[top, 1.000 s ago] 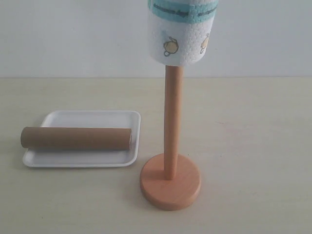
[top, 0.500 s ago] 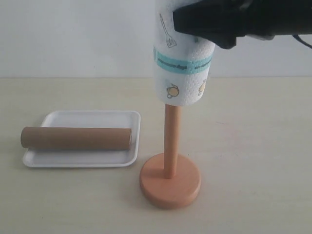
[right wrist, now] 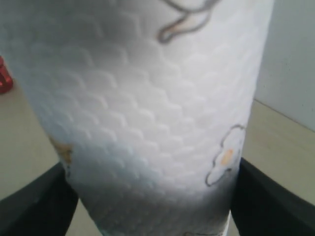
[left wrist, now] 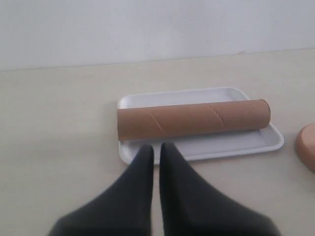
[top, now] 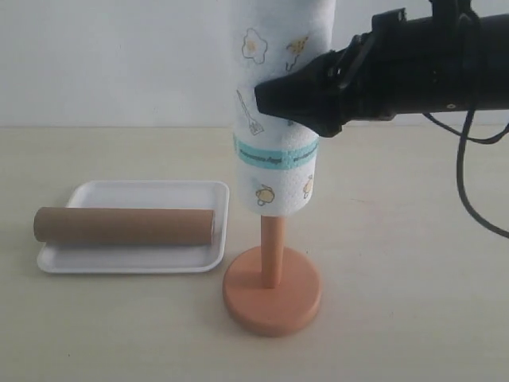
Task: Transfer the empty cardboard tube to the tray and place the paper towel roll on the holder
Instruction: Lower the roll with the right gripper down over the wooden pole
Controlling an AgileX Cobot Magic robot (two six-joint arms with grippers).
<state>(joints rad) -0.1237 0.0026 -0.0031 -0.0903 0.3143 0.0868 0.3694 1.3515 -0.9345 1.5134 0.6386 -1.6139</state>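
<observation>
The paper towel roll (top: 278, 111) is threaded over the holder's dowel and hangs partway down, its teal band near the lower end. My right gripper (top: 274, 97) is shut on the roll, and the white embossed paper (right wrist: 147, 108) fills the right wrist view between the black fingers (right wrist: 268, 201). Below the roll, a short length of dowel (top: 272, 251) and the round base (top: 273, 293) of the holder show. The empty cardboard tube (top: 125, 226) lies on its side in the white tray (top: 143, 191). My left gripper (left wrist: 156, 150) is shut and empty, just short of the tray (left wrist: 206, 147) and tube (left wrist: 193, 118).
The holder's base edge (left wrist: 307, 152) shows beside the tray in the left wrist view. A black cable (top: 465, 183) hangs from the right arm. A small red object (right wrist: 4, 78) sits at the edge of the right wrist view.
The right gripper has lowered the paper towel roll down the dowel, and the arm has come into the exterior view. The holder's base shifted slightly left. Tube and tray stayed put.
</observation>
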